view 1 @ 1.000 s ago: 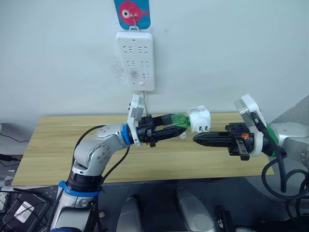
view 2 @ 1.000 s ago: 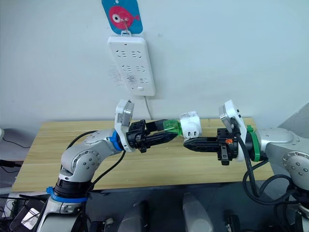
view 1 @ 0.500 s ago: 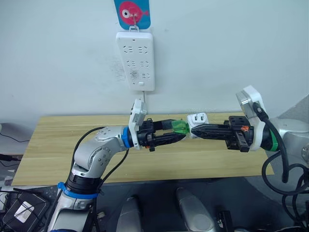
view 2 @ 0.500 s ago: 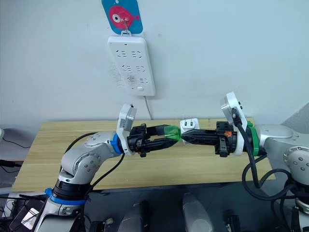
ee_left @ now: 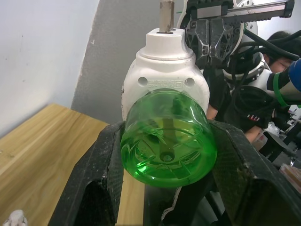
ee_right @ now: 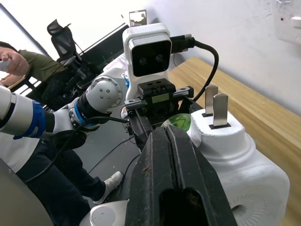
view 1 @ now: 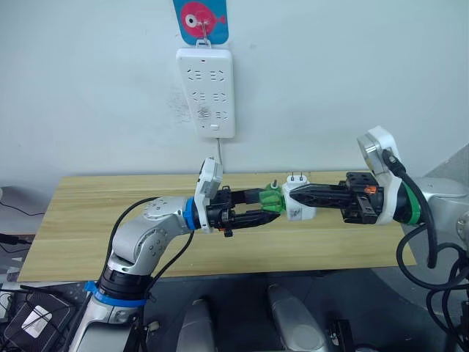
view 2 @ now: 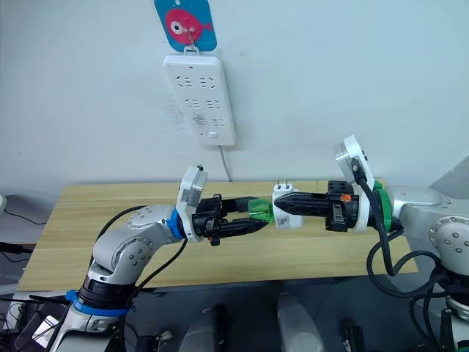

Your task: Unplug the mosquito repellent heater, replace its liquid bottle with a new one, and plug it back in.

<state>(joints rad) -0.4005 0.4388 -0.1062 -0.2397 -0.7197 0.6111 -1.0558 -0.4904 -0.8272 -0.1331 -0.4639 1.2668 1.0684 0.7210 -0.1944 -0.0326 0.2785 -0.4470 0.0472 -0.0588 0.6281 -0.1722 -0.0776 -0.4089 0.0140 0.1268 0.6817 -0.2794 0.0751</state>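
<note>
The white mosquito repellent heater [view 1: 295,212] hangs in the air above the table with its two prongs [ee_right: 212,104] pointing up. A clear-green bottle [ee_left: 164,141] is seated in its underside. The bottle's top is hidden inside the heater, so I cannot tell whether it is the liquid bottle or the new one. My left gripper [view 1: 272,202] is shut on this green bottle, one finger on each side. From the right, my right gripper [view 1: 292,195] reaches in with its fingers [ee_right: 162,155] shut together, lying against the heater's side.
A white power strip [view 1: 206,92] hangs on the wall under a pink fish hook [view 1: 200,20], its cord running down behind the wooden table [view 1: 88,220]. A small white object [ee_left: 14,219] lies on the table. A person [ee_right: 21,59] sits behind my arms.
My right gripper moved to lie against the heater's side. The heater turned on the bottle, so its prongs now point up instead of sideways. My left gripper moved slightly down.
</note>
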